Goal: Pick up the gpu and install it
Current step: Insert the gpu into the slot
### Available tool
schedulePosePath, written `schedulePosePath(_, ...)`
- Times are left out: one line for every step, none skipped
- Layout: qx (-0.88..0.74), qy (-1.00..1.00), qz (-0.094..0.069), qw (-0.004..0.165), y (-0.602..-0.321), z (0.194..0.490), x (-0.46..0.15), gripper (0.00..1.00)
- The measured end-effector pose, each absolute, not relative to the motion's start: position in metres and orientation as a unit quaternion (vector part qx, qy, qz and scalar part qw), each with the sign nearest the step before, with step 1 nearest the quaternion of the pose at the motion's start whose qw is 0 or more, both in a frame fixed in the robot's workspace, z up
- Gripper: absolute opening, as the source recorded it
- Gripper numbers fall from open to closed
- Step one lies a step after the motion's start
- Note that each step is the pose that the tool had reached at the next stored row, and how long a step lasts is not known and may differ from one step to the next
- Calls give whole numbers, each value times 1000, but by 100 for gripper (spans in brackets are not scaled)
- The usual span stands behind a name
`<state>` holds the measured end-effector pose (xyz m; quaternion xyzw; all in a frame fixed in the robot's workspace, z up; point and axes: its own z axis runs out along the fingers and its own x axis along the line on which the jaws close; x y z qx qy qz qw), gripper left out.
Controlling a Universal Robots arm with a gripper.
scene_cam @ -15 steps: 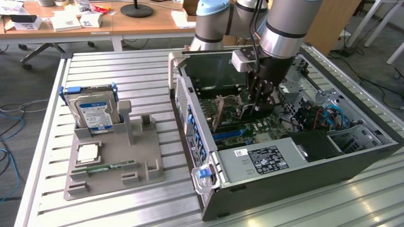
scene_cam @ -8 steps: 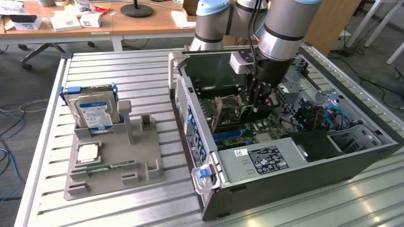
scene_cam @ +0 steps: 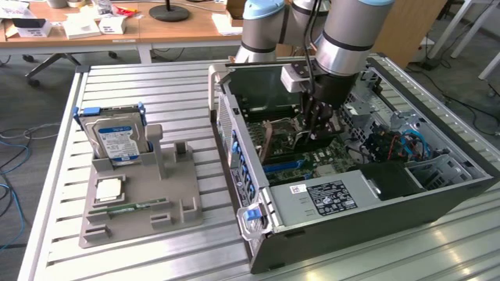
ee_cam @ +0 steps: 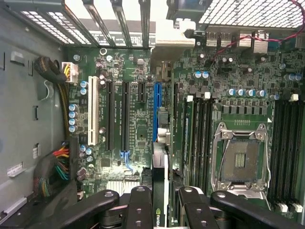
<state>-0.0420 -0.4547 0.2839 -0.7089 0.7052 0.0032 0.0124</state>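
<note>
hand (ee_cam: 164,198) pinching gpu (ee_cam: 160,164) edge-on | likely light, stiff, fragile | best held by bare board edges | blue slot (ee_cam: 156,109) just beyond hand

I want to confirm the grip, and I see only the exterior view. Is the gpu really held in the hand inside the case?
Observer: Yes. In the wrist view the gpu stands edge-on between the fingers of the hand.
Operator: Which slot is it over?
Observer: Its edge lines up roughly with the blue slot, which is empty.
Operator: Is the processor socket filled?
Observer: No, the socket looks empty, its contacts bare.
</note>
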Motion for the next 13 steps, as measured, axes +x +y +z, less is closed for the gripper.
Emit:
schedulePosePath(-709, 705, 3, 13, -455, 283, -43, 26)
schedulePosePath(-710, 704, 3, 13, -455, 283, -44, 26)
schedulePosePath(-710, 704, 2, 13, -455, 282, -44, 26)
schedulePosePath(-711, 703, 2, 14, -455, 281, -45, 26)
schedulePosePath(-712, 702, 2, 14, -455, 280, -45, 26)
schedulePosePath(-712, 702, 1, 14, -455, 279, -46, 26)
schedulePosePath(-713, 701, 1, 14, -455, 279, -47, 26)
schedulePosePath(-713, 701, 1, 14, -455, 279, -47, 26)
schedulePosePath(-713, 701, 1, 14, -455, 279, -47, 26)
schedulePosePath(-713, 701, 1, 14, -455, 279, -48, 26)
schedulePosePath(-713, 701, 1, 15, -455, 278, -49, 26)
schedulePosePath(-713, 701, 1, 15, -455, 278, -50, 26)
schedulePosePath(-713, 701, 1, 15, -455, 278, -51, 26)
